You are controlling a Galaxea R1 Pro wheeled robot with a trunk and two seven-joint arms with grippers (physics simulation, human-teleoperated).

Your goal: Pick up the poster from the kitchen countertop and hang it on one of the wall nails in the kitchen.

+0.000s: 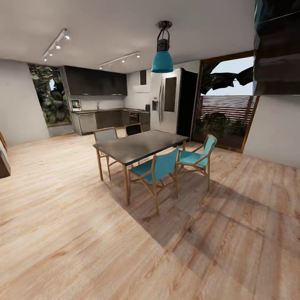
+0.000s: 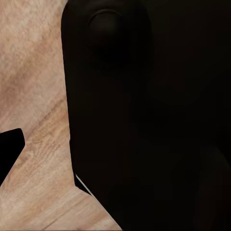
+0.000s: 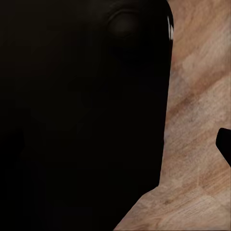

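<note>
Looking across a wide room of pale wooden plank floor [image 1: 83, 241], the head camera is taking in the kitchen at the far end, well beyond the dark rectangular dining table [image 1: 139, 146] with its teal wooden chairs [image 1: 156, 173]. Taking that dining table as landmark: the long grey kitchen bench [image 1: 110, 111] over dark cabinets is running along the wall far behind it, and the small upright framed poster [image 1: 76, 104] is standing on the end of that bench behind and to the left of the table, propped against the pale wall beside a leafy window. A tall steel fridge [image 1: 166, 102] is standing behind the table to the right, and a teal pendant lamp [image 1: 162, 60] is hanging above it. The wall nails are too small to make out from here.

Both wrist cameras are looking at dark robot bodywork with plank floor beside it; whether either pincer is open or closed cannot be told.

The step in hand appears to be the drive toward the kitchen. Doing it well is likely meaning steering left of the dining table, giving the chairs a wide berth, keeping the poster centred, and stopping square to the bench within easy reach
</note>
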